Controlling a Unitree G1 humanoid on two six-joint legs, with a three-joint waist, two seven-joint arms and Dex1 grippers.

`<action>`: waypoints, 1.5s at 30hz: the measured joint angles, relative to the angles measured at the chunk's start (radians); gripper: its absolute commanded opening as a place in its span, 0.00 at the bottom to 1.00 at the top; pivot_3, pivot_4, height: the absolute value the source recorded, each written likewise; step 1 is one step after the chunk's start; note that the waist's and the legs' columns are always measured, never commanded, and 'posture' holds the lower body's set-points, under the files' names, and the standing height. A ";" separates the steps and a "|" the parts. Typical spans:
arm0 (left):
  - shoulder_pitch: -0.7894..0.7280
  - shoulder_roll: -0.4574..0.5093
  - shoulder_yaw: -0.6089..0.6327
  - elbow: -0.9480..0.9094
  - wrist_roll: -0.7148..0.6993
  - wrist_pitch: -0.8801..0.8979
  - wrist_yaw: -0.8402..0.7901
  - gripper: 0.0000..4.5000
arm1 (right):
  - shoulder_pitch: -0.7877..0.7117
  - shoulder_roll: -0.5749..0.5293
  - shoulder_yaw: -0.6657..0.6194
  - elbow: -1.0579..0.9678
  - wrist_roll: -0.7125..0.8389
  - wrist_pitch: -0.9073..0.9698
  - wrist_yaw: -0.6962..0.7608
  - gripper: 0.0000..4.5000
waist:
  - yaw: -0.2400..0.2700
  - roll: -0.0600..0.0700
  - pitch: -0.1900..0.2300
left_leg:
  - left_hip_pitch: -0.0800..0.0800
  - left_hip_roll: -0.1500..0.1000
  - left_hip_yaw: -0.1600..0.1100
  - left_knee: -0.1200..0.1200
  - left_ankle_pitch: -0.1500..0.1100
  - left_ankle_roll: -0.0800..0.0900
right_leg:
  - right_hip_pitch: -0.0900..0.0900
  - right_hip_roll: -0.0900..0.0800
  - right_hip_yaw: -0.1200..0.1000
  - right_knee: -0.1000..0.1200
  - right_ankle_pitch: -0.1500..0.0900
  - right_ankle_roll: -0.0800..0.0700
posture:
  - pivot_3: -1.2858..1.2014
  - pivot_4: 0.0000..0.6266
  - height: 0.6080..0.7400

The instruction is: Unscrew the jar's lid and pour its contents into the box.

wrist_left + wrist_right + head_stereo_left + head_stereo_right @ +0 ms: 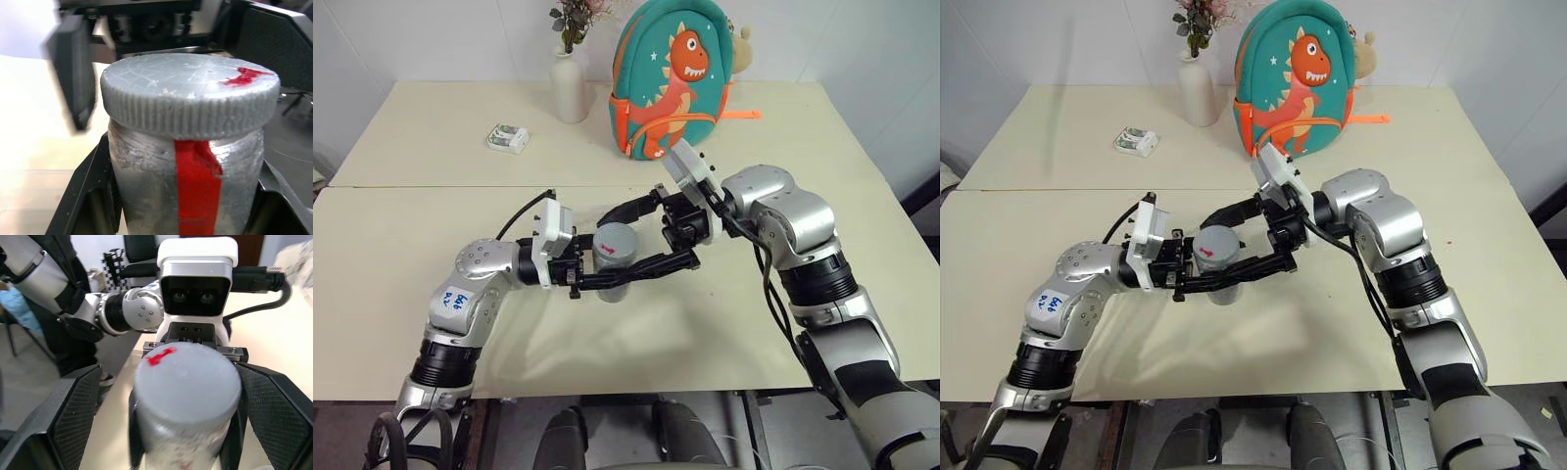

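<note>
A small silvery-grey jar (615, 262) with a red stripe down its side is held above the table, its body clamped between the fingers of my left gripper (597, 277), which is shut on it. The grey ribbed lid (190, 95), with a red mark on top, sits on the jar. My right gripper (168, 374) reaches in from the right and is open, its two black fingers (73, 411) standing on either side of the lid with gaps between them and it. The contents are hidden inside the jar. The box is out of view.
At the back of the table (431, 225) stand a white vase (570, 88) with flowers and a teal dinosaur backpack (671, 78). A small white-and-green packet (508, 139) lies at the back left. The table's front edge runs just below my arms.
</note>
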 measured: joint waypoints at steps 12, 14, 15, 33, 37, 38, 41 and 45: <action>0.000 -0.029 0.018 0.000 0.005 -0.014 0.080 0.50 | 0.050 0.072 -0.020 -0.063 -0.031 -0.020 -0.236 1.00 | 0.000 0.000 0.000 | 0.000 0.000 0.000 0.000 0.000 0.000 | 0.000 0.000 0.000 0.000 0.000 0.000 | 0.52 0.24 1.00; 0.000 -0.031 0.014 0.001 0.008 -0.015 0.080 0.50 | 0.050 0.084 -0.020 -0.063 -0.031 -0.019 -0.253 1.00 | -0.001 0.000 0.000 | 0.000 0.000 0.000 0.000 0.000 0.000 | 0.000 0.001 0.000 0.001 0.000 0.000 | 0.52 0.24 1.00; 0.000 -0.032 0.013 0.001 0.009 -0.015 0.079 0.50 | 0.050 0.087 -0.020 -0.063 -0.030 -0.019 -0.258 1.00 | -0.001 0.000 0.000 | 0.000 0.000 0.000 0.000 0.000 0.000 | 0.000 0.001 0.000 0.001 0.000 0.000 | 0.52 0.24 1.00; -0.001 -0.038 0.021 0.004 0.012 -0.016 0.099 0.50 | 0.004 0.117 -0.020 0.008 -0.038 -0.044 -0.285 1.00 | -0.001 0.000 0.000 | 0.000 0.001 0.000 0.000 0.000 0.000 | 0.000 0.001 0.000 0.000 0.000 0.000 | 0.52 0.24 1.00; -0.001 -0.038 0.024 0.016 0.016 -0.016 0.104 0.50 | 0.004 0.088 -0.020 0.030 -0.038 -0.065 -0.270 1.00 | 0.000 0.000 0.000 | 0.000 0.001 0.000 0.000 0.000 0.000 | 0.000 0.001 0.000 0.000 0.000 0.000 | 0.52 0.24 1.00; -0.001 -0.038 0.024 0.024 0.017 -0.016 0.106 0.50 | 0.004 0.074 -0.020 0.041 -0.038 -0.071 -0.264 1.00 | 0.000 0.000 0.000 | 0.000 0.001 0.000 0.000 0.000 0.000 | 0.000 0.001 0.000 0.000 0.000 0.000 | 0.52 0.24 1.00; -0.001 -0.038 0.026 0.040 0.020 -0.016 0.113 0.50 | 0.004 0.048 -0.021 0.063 -0.037 -0.087 -0.251 1.00 | -0.002 0.000 0.000 | 0.000 0.001 0.000 0.000 0.000 0.000 | 0.000 0.001 0.000 0.001 0.000 0.000 | 0.52 0.24 1.00; -0.001 -0.042 0.027 0.041 0.029 -0.016 0.118 0.50 | 0.004 0.027 -0.024 0.080 -0.029 -0.104 -0.235 1.00 | -0.001 0.000 0.000 | 0.000 0.001 0.000 0.000 0.000 0.000 | 0.000 0.001 0.000 0.000 0.000 0.000 | 0.52 0.24 1.00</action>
